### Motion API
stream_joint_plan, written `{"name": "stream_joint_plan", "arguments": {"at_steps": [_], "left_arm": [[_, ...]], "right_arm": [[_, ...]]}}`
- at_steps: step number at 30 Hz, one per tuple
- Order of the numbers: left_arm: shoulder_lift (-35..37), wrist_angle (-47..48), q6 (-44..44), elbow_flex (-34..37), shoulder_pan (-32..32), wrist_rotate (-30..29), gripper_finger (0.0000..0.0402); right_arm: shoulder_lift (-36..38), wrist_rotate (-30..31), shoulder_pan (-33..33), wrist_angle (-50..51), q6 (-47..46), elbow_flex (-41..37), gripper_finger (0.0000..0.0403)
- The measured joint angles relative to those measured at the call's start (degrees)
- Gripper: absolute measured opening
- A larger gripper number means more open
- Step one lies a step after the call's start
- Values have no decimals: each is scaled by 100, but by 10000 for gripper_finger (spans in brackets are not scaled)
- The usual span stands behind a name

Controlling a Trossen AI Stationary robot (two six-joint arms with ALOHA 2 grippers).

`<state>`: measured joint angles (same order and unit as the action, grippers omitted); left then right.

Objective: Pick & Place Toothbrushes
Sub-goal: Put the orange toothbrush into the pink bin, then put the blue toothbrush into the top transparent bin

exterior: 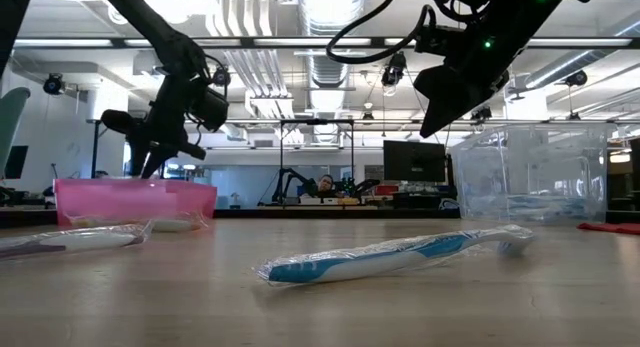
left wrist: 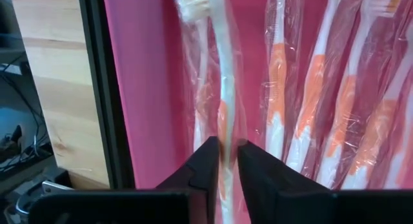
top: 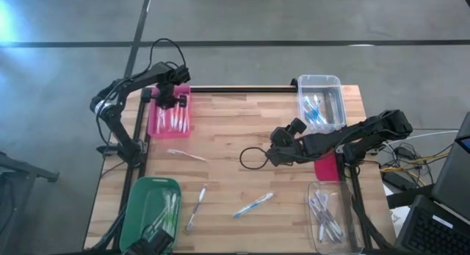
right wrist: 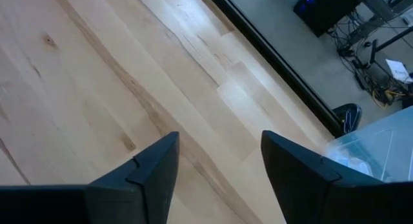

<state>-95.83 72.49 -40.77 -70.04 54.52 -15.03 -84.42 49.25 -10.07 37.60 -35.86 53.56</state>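
My left gripper (top: 172, 101) hangs over the pink bin (top: 158, 121) at the table's far left, shut on a wrapped white-and-orange toothbrush (left wrist: 224, 69). Several more wrapped toothbrushes (left wrist: 322, 88) lie on the bin's floor beside it. Three toothbrushes lie flat on the bare table: a pale one (top: 186, 155), another (top: 196, 207), and a blue one (top: 254, 204), which is close up in the low view (exterior: 390, 257). My right gripper (top: 275, 153) hovers open above the table's middle (right wrist: 219, 166), with nothing between its fingers. My left gripper pinches the toothbrush's handle (left wrist: 227, 130) between its two fingers, through the clear wrapper. The fingers come from above, pointing steeply down. The brush runs on from the fingers into the pink bin, bristle end (left wrist: 192, 4) farthest away. I cannot tell whether that end rests on the floor.
A green bin (top: 150, 211) sits at the near left. One clear bin (top: 321, 101) with blue brushes stands far right, and another clear bin (top: 330, 218) near right. A red object (top: 327, 167) lies under the right arm. A black cable loop (top: 252, 158) hangs above mid-table.
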Motion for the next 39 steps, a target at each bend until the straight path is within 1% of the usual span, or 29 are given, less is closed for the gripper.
{"name": "stream_joint_plan", "arguments": {"at_steps": [12, 17, 20, 25, 30, 39], "left_arm": [[2, -2, 257, 0, 0, 16, 93], [45, 55, 271, 0, 0, 282, 96], [97, 100, 477, -34, 9, 512, 97], [240, 507, 597, -309, -1, 542, 99], [581, 680, 620, -568, -98, 592, 99], [1438, 586, 627, -971, -473, 874, 97]], "right_arm": [[0, -1, 0, -7, -13, -6, 237], [0, -2, 0, -5, -14, -31, 246], [0, -2, 0, -4, -13, -35, 251], [0, -4, -2, -6, -13, -35, 256], [0, -7, -4, -8, 4, -15, 245], [0, -7, -4, -10, 93, 0, 215]]}}
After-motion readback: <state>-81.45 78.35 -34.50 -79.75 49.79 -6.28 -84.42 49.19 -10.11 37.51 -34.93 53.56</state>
